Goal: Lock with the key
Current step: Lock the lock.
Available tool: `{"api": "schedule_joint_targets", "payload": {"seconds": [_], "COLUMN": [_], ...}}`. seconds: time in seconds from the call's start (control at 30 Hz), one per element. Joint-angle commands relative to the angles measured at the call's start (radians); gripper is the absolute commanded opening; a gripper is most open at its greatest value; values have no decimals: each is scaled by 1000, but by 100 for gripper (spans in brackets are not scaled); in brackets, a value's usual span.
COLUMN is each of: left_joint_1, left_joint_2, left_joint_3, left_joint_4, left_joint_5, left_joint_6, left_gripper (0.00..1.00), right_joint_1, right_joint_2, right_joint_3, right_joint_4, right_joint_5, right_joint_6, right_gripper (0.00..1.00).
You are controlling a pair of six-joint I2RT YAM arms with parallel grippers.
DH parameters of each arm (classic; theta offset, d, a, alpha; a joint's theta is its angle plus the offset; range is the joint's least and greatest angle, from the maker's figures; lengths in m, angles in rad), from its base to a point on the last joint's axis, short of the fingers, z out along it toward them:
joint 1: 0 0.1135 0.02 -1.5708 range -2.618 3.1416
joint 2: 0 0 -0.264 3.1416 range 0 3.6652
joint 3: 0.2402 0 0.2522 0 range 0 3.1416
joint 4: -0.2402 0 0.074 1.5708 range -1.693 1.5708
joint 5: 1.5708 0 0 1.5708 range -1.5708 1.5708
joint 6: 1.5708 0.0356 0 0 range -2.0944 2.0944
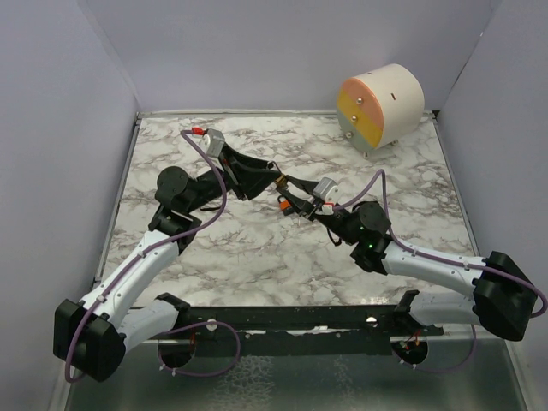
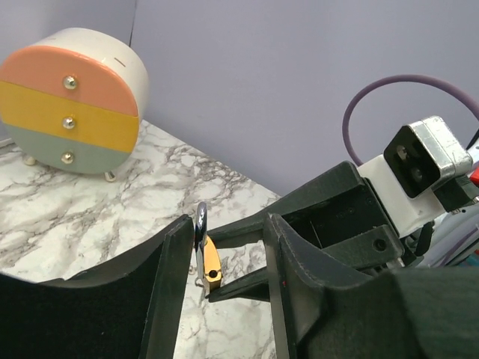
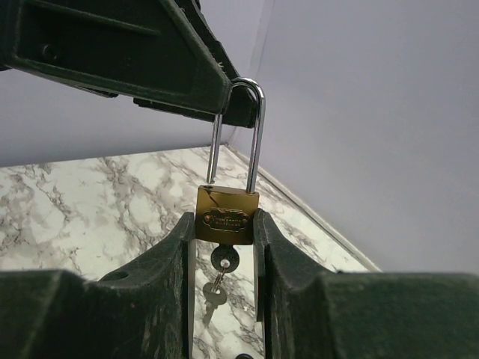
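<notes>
From above, my left pincer (image 1: 276, 178) and right pincer (image 1: 288, 202) meet above the middle of the bench (image 1: 257, 257). The round drawer box (image 1: 381, 104) sits in the far right corner.

At my left wrist, the jaws stand apart with nothing gripped. The padlock (image 2: 210, 258) shows edge-on between them.

At my right wrist, the pincer (image 3: 226, 233) is clamped on the brass body. The shackle (image 3: 257, 134) points up with its short leg out of the body. A key (image 3: 224, 259) sits in the keyhole underneath.
</notes>
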Motion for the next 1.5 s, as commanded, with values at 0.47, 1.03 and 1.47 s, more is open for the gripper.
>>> {"api": "schedule_joint_targets", "payload": {"seconds": [0.47, 1.03, 1.47], "left_joint_1": [-2, -2, -3], "left_joint_2": [-21, -16, -4], "left_joint_3": [4, -2, -18], "left_joint_4": [-62, -78, -87], "left_joint_5": [-23, -23, -27], "left_joint_6": [48, 63, 68], "left_gripper": [20, 0, 0], "right_joint_1": [6, 5, 8], "right_joint_2": [-13, -16, -59], "right_joint_3": [7, 13, 33], "right_joint_4": [35, 43, 44], "right_joint_5": [20, 27, -10], "right_joint_6": [-4, 0, 29], "right_gripper": [1, 1, 1]}}
